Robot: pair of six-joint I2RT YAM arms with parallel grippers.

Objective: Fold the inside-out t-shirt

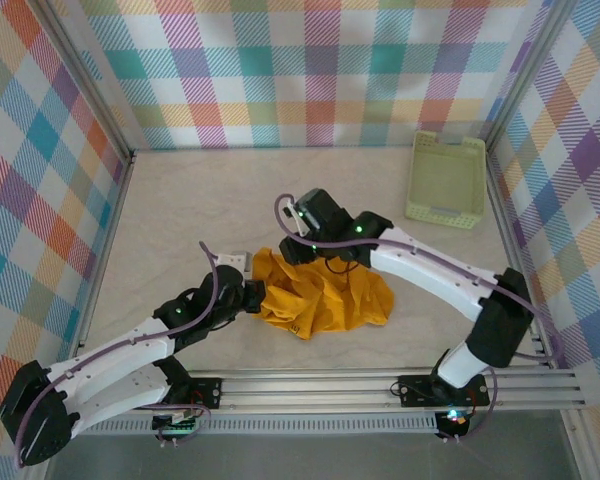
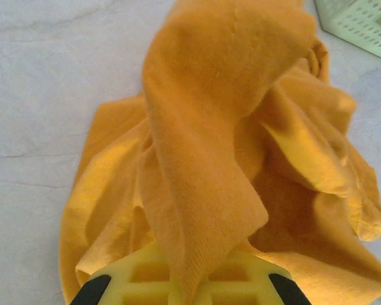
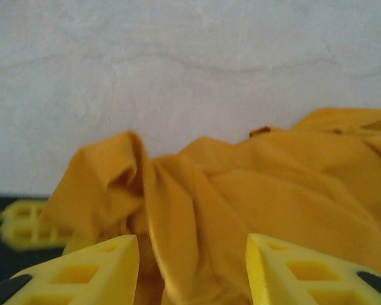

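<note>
The inside-out t-shirt [image 1: 325, 295] lies crumpled in a mustard-yellow heap on the pale table, near the middle front. My left gripper [image 1: 258, 297] is at the heap's left edge. In the left wrist view it [image 2: 187, 279] is shut on a fold of the shirt [image 2: 228, 127] that rises from between the yellow fingers. My right gripper [image 1: 325, 262] hangs over the heap's back edge. In the right wrist view it [image 3: 192, 267] stands open, its fingers [image 3: 95, 267] wide apart, with a ridge of shirt cloth [image 3: 197, 210] lying loose between them. The print is hidden, but a small tag shows at the heap's front edge.
A pale green plastic basket [image 1: 446, 180] stands at the back right, and its corner [image 2: 362, 22] shows in the left wrist view. Checked walls close off the back and sides. A metal rail [image 1: 380, 385] runs along the front edge.
</note>
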